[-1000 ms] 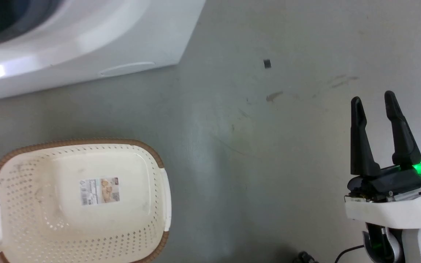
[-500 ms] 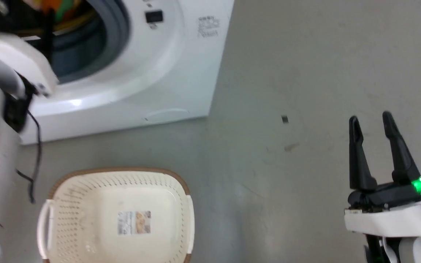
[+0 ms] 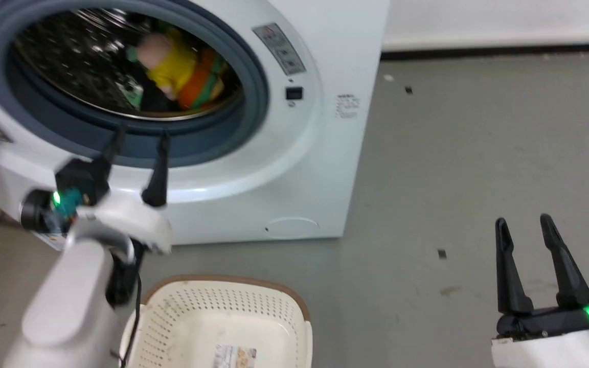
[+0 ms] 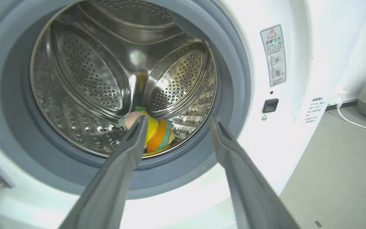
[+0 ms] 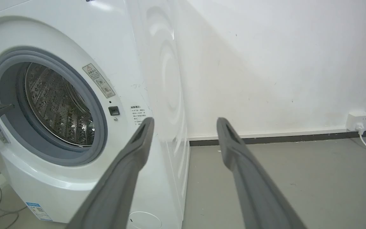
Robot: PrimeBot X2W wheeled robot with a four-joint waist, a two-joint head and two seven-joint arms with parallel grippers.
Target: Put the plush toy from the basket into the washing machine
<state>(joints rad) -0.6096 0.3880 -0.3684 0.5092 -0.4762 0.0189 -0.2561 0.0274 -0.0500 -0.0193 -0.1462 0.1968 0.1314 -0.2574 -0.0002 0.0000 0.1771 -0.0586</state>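
Left wrist view: plush toy (image 4: 158, 137) in perforated drum (image 4: 91, 73).

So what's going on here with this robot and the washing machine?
A two-armed robot is reaching for a plush toy in the washing machine, with a basket on the floor. The toy lies inside the steel drum, and the visible part of the basket holds just a sticker. The left jaws stand open and empty in front of the opening, pointing at the drum. The right jaws are open too, off to the side above the floor.
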